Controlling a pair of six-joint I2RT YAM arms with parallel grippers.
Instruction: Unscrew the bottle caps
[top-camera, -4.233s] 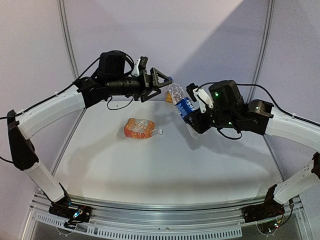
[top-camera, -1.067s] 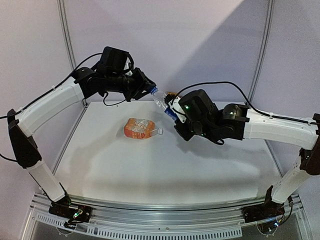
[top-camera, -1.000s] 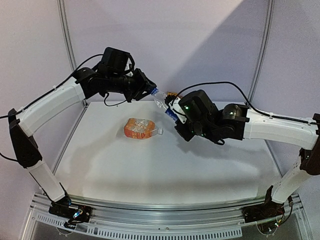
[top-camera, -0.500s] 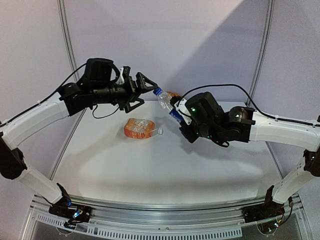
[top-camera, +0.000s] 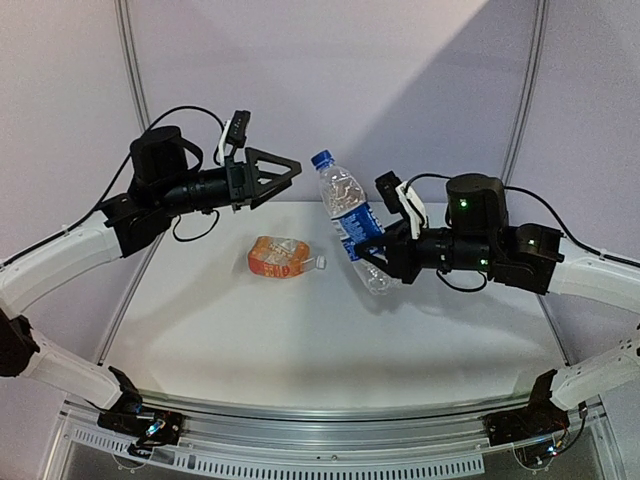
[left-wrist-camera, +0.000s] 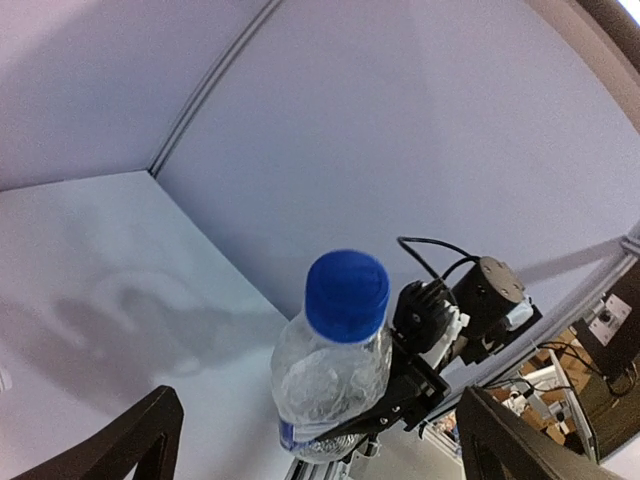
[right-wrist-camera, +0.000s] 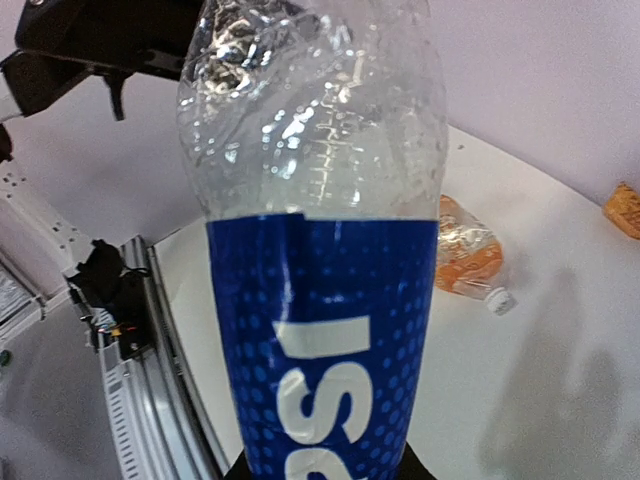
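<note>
One bottle (top-camera: 348, 205), clamped low in the right pincer (top-camera: 383, 263), tilts its long axis toward the left pincer (top-camera: 290, 172), which stands wide apart with the blue cap (top-camera: 321, 158) just ahead, untouched.

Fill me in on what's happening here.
The right gripper holds the clear water bottle tilted in the air, its blue cap on and aimed toward the left gripper, which is open and apart from the cap, not touching it. The orange bottle lies on the table with its white cap on, untouched.
</note>
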